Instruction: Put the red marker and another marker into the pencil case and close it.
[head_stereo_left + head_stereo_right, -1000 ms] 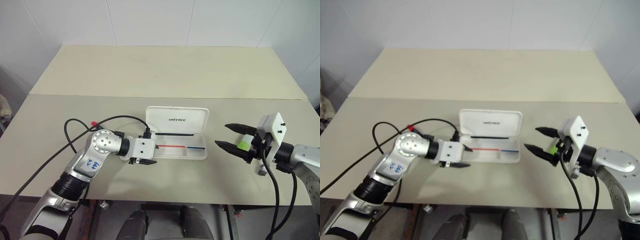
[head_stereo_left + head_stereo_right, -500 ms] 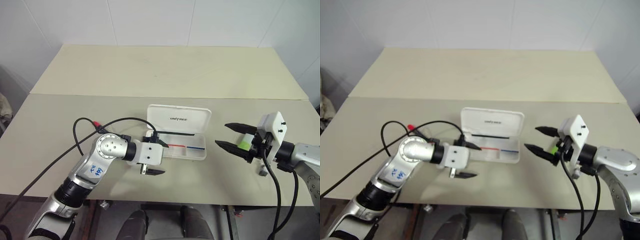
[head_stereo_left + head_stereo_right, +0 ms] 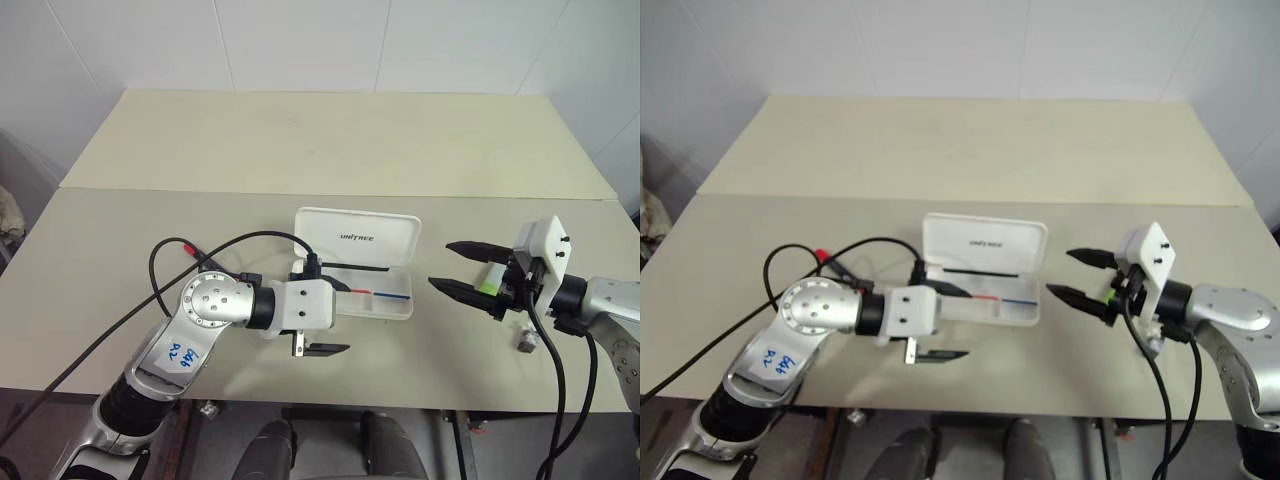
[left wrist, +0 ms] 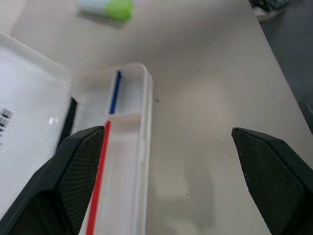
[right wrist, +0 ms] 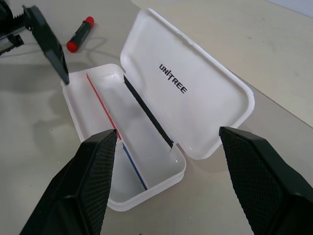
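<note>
The pencil case lies open at the middle of the head views, lid thrown back toward the top of the frame with its dark print showing, tray toward the bottom, and nothing in the tray but the printed red-and-blue stripe, so both markers are, by my reading, yet to go in. The red marker rests on the table left of the case, a red tip just visible at beside the black cable of the left arm; the light yellow-green marker lies right of the case, partly hidden behind the right gripper. That gripper hovers with its fingers wide apart and empty, just beside the tray's right end. The left gripper hangs at the tray's lower left corner, fingers also spread wide and holding nothing (one finger sits close over the tray's end wall). The nearest risk is a nudge: either gripper, moving off toward its marker, could clip the light plastic case and slide or spin it, or knock the lid shut early. The cable looping near the red marker may drag it or roll it away as the left arm swings. Both markers are short and round, so an off-centre pinch could squirt one across the table, and a marker laid askew across the tray wall would stop the lid from closing.
</note>
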Controlling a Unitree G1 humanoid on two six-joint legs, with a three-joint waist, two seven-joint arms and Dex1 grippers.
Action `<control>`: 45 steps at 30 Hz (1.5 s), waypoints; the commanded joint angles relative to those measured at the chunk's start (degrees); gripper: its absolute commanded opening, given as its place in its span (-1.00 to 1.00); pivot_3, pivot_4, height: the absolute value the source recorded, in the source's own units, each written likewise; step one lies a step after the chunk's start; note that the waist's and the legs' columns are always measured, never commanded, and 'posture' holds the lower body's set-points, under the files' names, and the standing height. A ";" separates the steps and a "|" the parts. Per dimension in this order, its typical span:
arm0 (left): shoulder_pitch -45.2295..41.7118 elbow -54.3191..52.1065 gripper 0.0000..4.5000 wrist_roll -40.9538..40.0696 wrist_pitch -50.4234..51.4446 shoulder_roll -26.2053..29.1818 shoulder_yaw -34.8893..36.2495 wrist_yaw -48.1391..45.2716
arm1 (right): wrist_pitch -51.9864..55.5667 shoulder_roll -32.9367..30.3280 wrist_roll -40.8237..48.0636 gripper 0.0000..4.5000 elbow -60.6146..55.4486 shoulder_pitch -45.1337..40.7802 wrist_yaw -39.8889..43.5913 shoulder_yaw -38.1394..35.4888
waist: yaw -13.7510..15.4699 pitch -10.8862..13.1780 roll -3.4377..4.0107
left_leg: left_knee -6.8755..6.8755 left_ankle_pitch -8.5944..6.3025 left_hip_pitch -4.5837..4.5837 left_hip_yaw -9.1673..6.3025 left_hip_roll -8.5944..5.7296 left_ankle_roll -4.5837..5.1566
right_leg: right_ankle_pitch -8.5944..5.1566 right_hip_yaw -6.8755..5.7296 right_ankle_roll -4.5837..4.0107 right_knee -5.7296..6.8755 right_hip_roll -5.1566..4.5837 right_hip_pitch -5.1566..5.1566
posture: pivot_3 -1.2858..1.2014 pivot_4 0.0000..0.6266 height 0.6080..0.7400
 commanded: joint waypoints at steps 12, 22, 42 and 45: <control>-3.08 1.81 0.98 -3.87 15.87 6.74 18.87 11.90 | -4.15 -0.77 -1.57 0.57 5.41 -6.19 4.49 3.82 | -0.55 0.00 0.00 | 0.02 -0.12 0.02 0.03 0.36 -0.21 | 0.03 0.02 -0.07 -0.02 0.39 -0.03 | 0.03 -0.52 1.00; -1.78 26.46 0.98 -4.41 -12.16 26.14 17.90 -6.82 | -6.53 -0.21 -3.43 0.57 10.35 -10.89 7.12 7.03 | -0.36 0.04 0.07 | -0.10 -0.23 0.06 0.08 0.63 -0.36 | 0.01 0.00 -0.38 -0.13 0.60 -0.10 | 0.03 -0.52 1.00; -34.08 86.52 0.98 11.32 -45.89 16.57 -1.05 -27.14 | -5.61 0.04 -2.68 0.57 7.71 -8.46 4.55 5.31 | -0.68 0.06 0.08 | -0.03 -0.27 -0.06 0.12 0.63 -0.34 | 0.01 0.00 -0.35 0.10 0.67 -0.27 | 0.03 -0.52 1.00; -35.91 90.67 0.81 13.50 -48.33 15.65 -2.32 -27.08 | -5.35 -0.35 -1.65 0.57 6.24 -6.70 4.63 4.10 | -0.73 0.06 0.08 | 0.00 -0.28 -0.06 0.15 0.63 -0.33 | 0.00 0.03 -0.34 0.19 0.67 -0.28 | 0.03 -0.52 1.00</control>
